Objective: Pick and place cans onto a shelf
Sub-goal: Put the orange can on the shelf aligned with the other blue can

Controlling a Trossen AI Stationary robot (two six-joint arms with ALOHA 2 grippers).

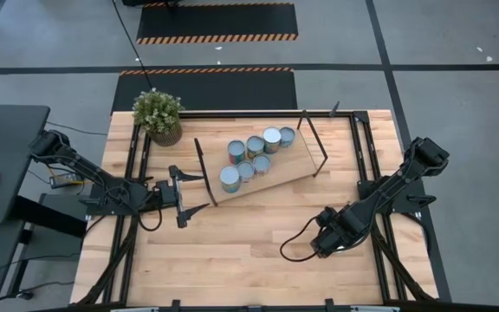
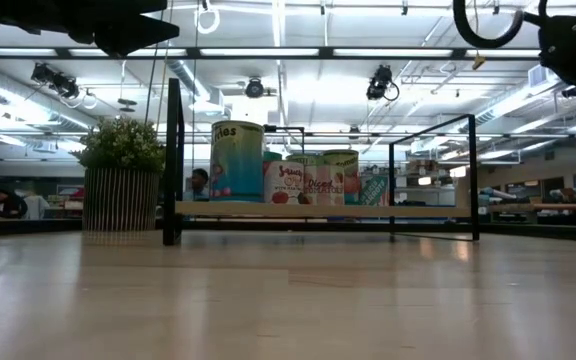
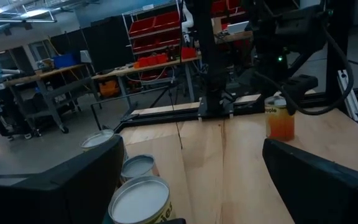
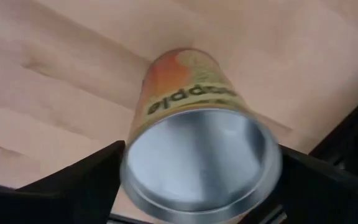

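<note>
The light-wood shelf (image 1: 294, 165) stands slantwise at the table's far middle, with several silver-topped cans (image 1: 246, 171) upright on its board. One orange-sided can (image 4: 191, 93) stands upright on the tabletop toward the right, also seen in the left wrist view (image 3: 280, 121). My right gripper (image 1: 327, 236) points down over it, open, one finger on each side of its silver top (image 4: 201, 155). In the high view the arm hides this can. My left gripper (image 1: 184, 195) is open and level beside the shelf's left end, with the cans (image 3: 138, 199) in front of it. My right gripper comes at the orange can from above, pointing down, with its fingers (image 4: 86, 180) standing right beside the top rim (image 4: 129, 177) on opposite sides. I cannot tell whether they touch it. The can stands upright on the table.
A potted green plant (image 1: 158, 115) stands at the far left corner, close to the shelf's left black frame (image 1: 204, 173). Black rails (image 1: 362, 156) run along the table's left and right sides. Bare tabletop (image 1: 241, 251) lies between the shelf and the near edge.
</note>
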